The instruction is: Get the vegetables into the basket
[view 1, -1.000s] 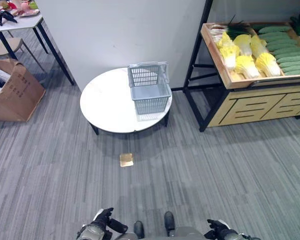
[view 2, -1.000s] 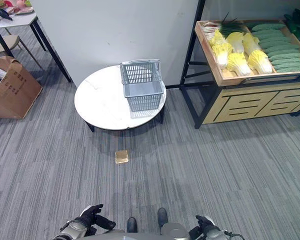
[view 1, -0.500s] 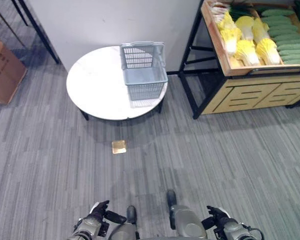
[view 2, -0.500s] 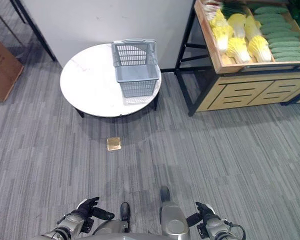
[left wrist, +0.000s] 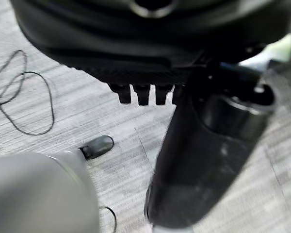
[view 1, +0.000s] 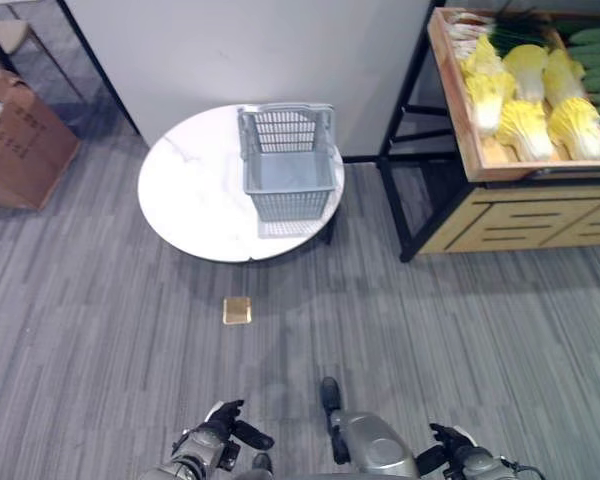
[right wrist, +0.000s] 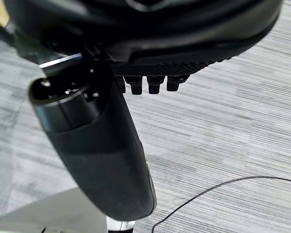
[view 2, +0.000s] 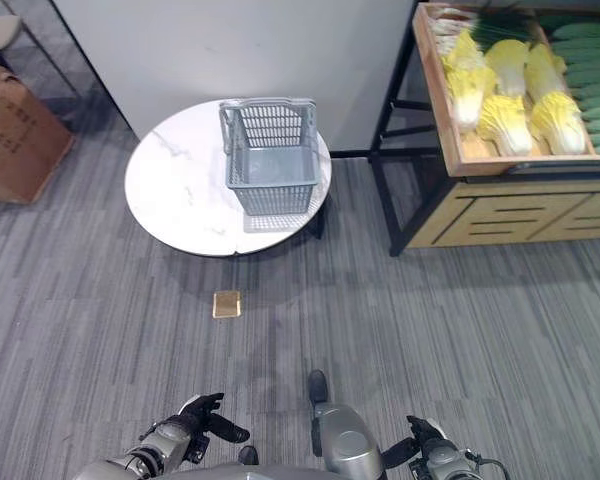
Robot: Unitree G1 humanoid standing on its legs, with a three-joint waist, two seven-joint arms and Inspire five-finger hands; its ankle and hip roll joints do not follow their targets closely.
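Observation:
A grey plastic basket [view 1: 288, 172] stands empty on the right part of a round white table [view 1: 195, 200]. The vegetables lie in a wooden crate [view 1: 500, 165] on a stand to the right: yellow cabbages [view 1: 525, 100] and green cucumbers [view 2: 590, 60] to the right of them. My left hand [view 1: 220, 440] and right hand [view 1: 450, 455] hang low by my sides, far from the table and the crate. In the wrist views the left hand [left wrist: 203, 145] and the right hand [right wrist: 97, 141] are open and hold nothing, with grey carpet past them.
A cardboard box [view 1: 20, 140] sits on the floor at the left. A small tan square [view 1: 237, 310] lies on the carpet in front of the table. A white wall [view 1: 240, 50] rises behind the table. The crate's stand has a black frame [view 1: 405, 150] and a wooden base [view 1: 540, 220].
The whole picture has shifted, so the camera has moved; table and crate keep their places relative to each other. Both hands stay low and empty.

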